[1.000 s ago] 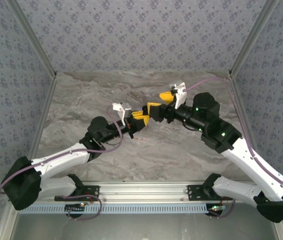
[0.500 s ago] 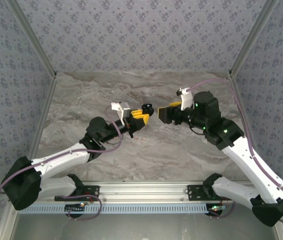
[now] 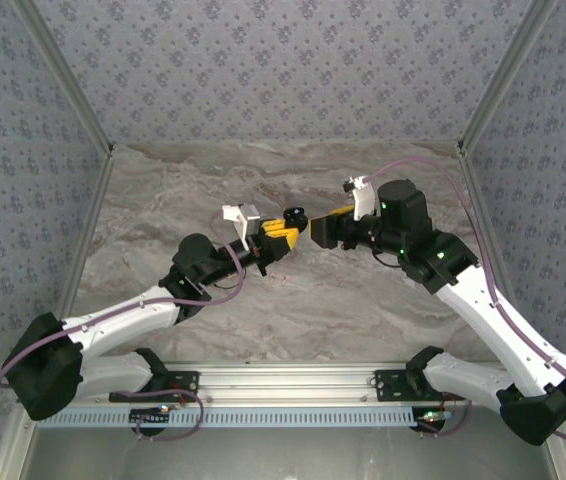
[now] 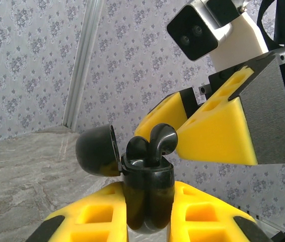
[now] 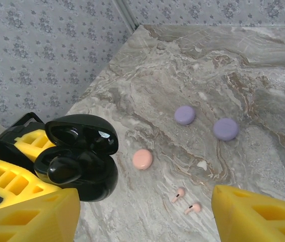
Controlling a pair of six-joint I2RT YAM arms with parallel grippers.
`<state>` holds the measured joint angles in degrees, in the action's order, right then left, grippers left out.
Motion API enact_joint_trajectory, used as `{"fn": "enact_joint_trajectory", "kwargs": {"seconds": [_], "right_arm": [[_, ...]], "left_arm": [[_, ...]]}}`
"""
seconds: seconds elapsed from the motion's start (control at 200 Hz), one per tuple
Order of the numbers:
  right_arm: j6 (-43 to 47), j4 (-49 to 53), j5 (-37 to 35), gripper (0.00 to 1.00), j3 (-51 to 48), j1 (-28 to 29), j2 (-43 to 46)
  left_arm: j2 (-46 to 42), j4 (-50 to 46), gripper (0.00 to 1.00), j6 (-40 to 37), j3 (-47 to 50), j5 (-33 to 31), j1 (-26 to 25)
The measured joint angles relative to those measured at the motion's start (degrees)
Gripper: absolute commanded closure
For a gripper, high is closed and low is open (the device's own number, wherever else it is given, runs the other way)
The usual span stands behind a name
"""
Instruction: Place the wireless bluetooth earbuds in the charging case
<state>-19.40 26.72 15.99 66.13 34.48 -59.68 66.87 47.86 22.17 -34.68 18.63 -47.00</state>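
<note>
While your left jaws clamp the case, right jaws gape.
Black bud pokes out at 12 o'clock.

You lose part of the charging case below its middle: the left gripper covers its flanks but its base shows between the fingers. Inside the case's rim the stems of the black earbuds are hidden, and from above the case is too small for you to read.
</note>
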Motion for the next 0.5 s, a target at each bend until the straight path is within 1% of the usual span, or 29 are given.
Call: {"fn": "enact_joint_trajectory", "kwargs": {"seconds": [0.505], "right_arm": [[-0.33,-1.66,1.99,0.28,0.02,0.00,-1.29]], "left_arm": [[0.02,0.00,1.00,0.00,0.00,0.00,0.00]]}}
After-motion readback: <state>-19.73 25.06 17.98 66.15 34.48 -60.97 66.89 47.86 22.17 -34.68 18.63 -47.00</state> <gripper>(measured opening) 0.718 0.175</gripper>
